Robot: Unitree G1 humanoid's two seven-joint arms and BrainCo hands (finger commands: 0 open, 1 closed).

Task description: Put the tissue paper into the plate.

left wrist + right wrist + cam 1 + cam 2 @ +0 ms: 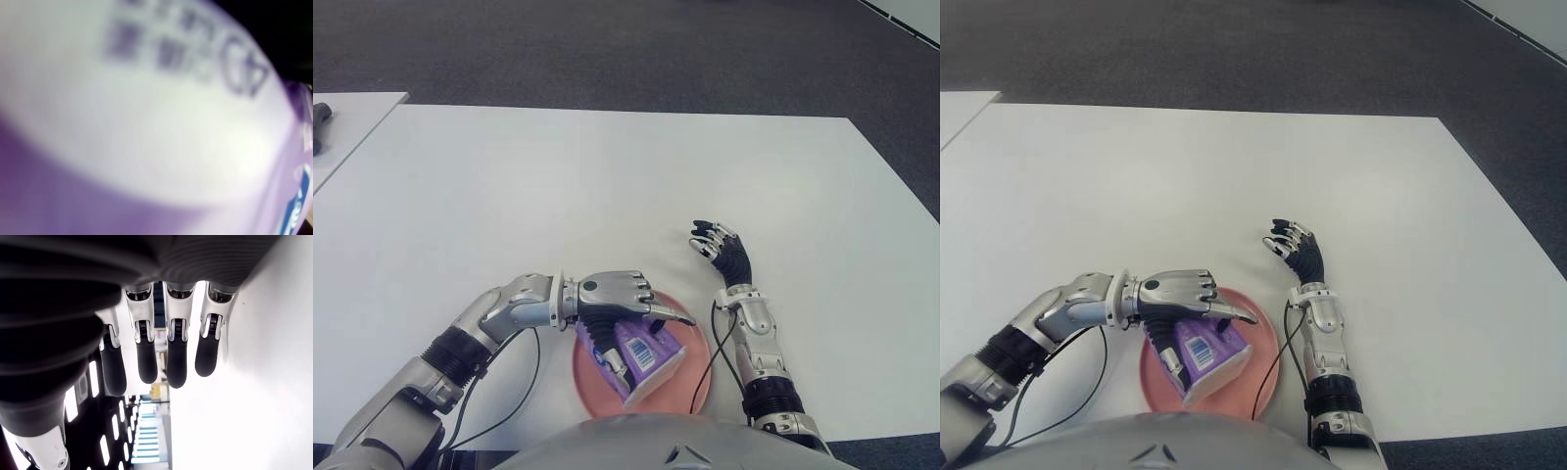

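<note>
Fingers (604, 340) of left hand (612, 299) grasp tissue pack (641, 354) over plate (697, 377), partly hiding it; right hand (722, 253) fingers relaxed.

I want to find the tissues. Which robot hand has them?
The left hand, over the pink plate, grips the purple tissue pack. The right hand is open and holds nothing.

A glossy purple plastic-wrapped tissue paper pack (641, 357) sits on a smooth matt pink plate (697, 384); silvery metal-look left hand (617, 299), black-padded right hand (720, 247), matt white table (607, 186).
</note>
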